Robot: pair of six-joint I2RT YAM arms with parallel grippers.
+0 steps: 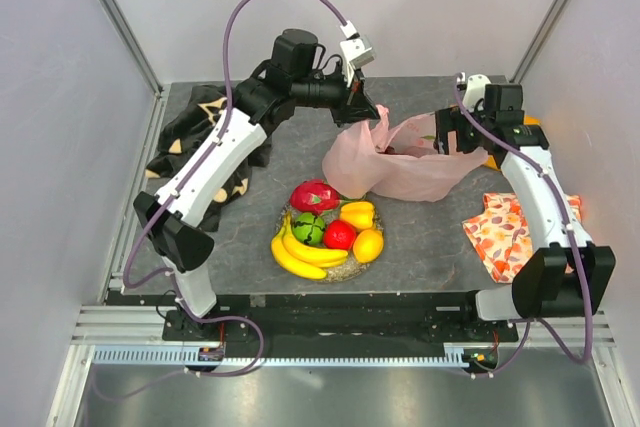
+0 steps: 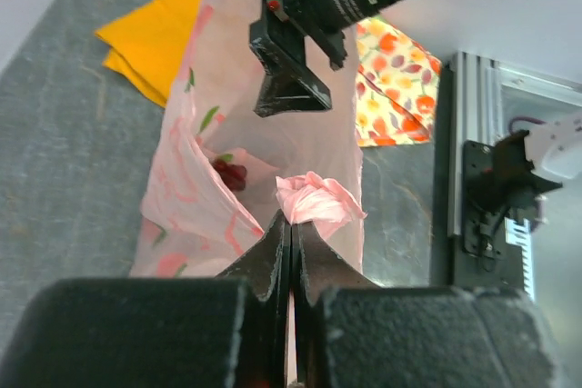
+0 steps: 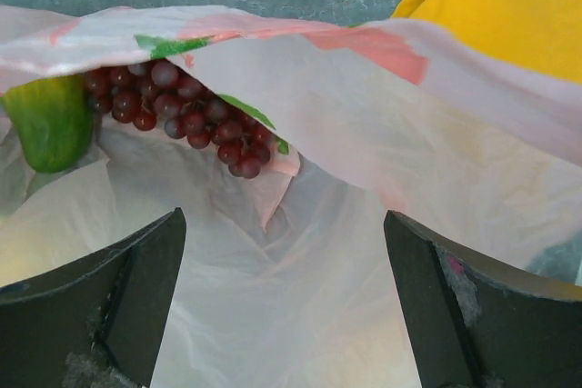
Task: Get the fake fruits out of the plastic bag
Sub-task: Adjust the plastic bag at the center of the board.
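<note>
The pink plastic bag (image 1: 400, 169) lies at the table's middle right. My left gripper (image 1: 360, 110) is shut on a bunched part of the bag's edge (image 2: 314, 202) and holds it up. My right gripper (image 1: 450, 142) is open and empty at the bag's mouth, also seen in the right wrist view (image 3: 282, 224). Inside the bag lie dark purple grapes (image 3: 182, 106) and a green fruit (image 3: 50, 124). The grapes also show in the left wrist view (image 2: 230, 173). A banana bunch (image 1: 300, 252), dragon fruit (image 1: 314, 195), green ball (image 1: 308, 228), red apple (image 1: 339, 235) and yellow-orange pieces (image 1: 368, 245) sit on the silvery plate (image 1: 345, 269).
A dark patterned cloth (image 1: 200, 137) lies at the back left under my left arm. A floral cloth (image 1: 505, 232) lies at the right beside my right arm. An orange cloth (image 3: 509, 6) lies behind the bag. Walls close in the table on three sides.
</note>
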